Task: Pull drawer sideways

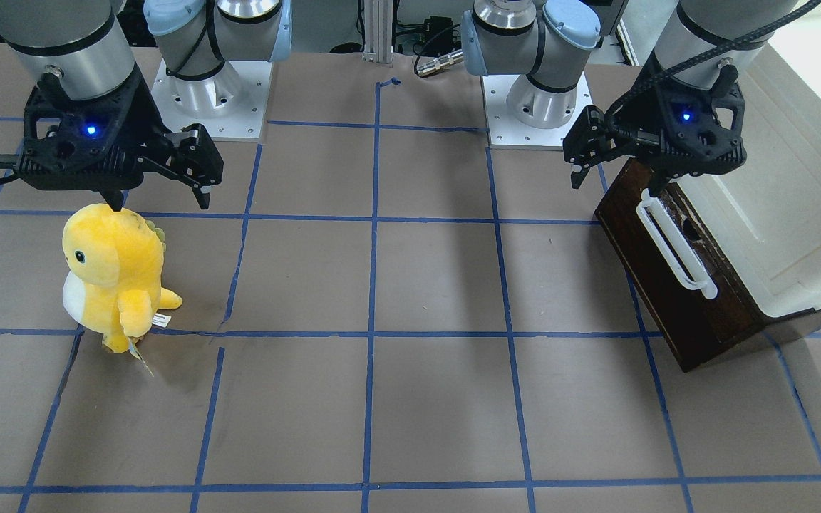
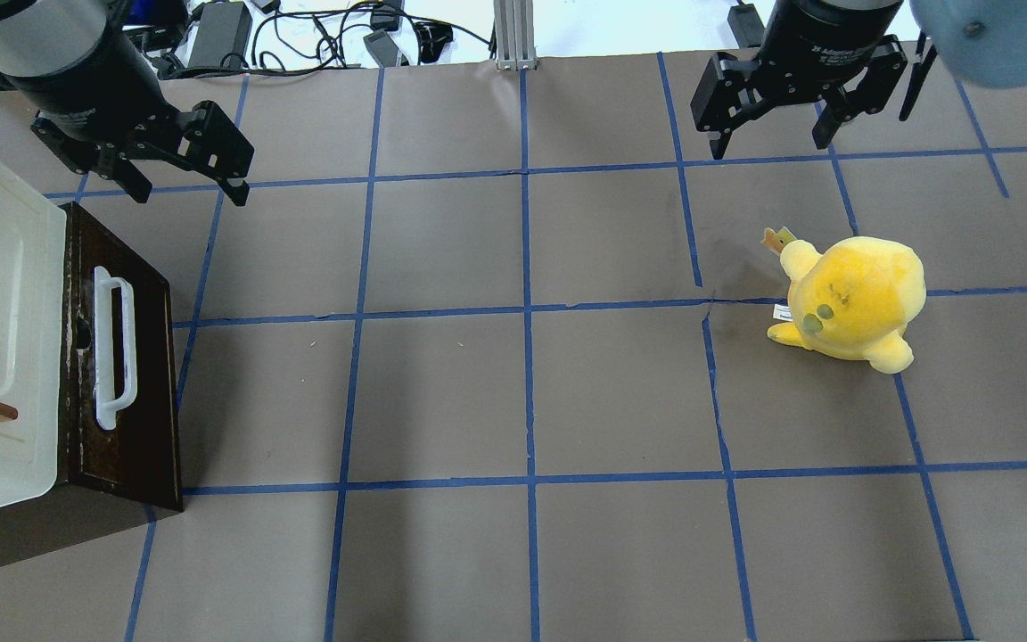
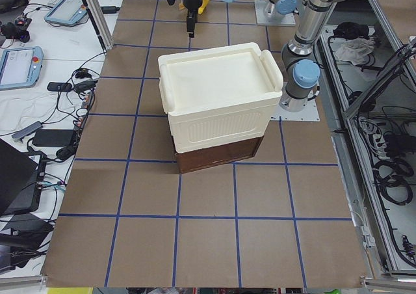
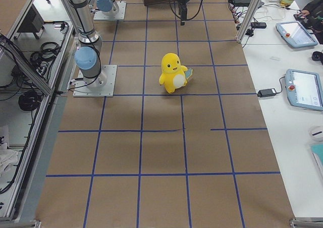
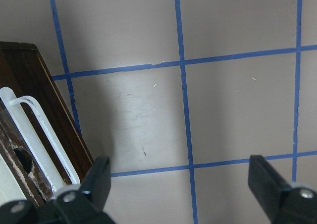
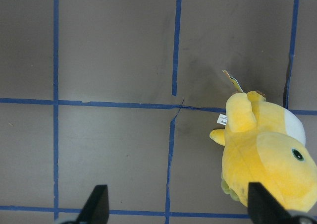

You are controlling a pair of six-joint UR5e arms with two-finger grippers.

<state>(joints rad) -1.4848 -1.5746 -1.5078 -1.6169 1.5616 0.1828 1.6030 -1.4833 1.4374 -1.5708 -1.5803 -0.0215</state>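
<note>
Cream box (image 3: pixel 214 92) tops drawer (image 1: pixel 695 320); plush (image 1: pixel 115 274) stands well apart.

Table (image 4: pixel 151 152): brown top ruled into squares with blue tape, bearing one yellow plush toy (image 4: pixel 173 72) with a white belly, upright and facing the camera. Right arm (image 4: pixel 87 56): near, grey with pale blue joint caps, rising from a pale plate at the table's robot-side edge. Its dark right tool (image 4: pixel 182 17) hangs fingers down beyond the toy, well apart from it. White bench (image 4: pixel 282 137): alongside the table, carrying screened handsets and cables.
</note>
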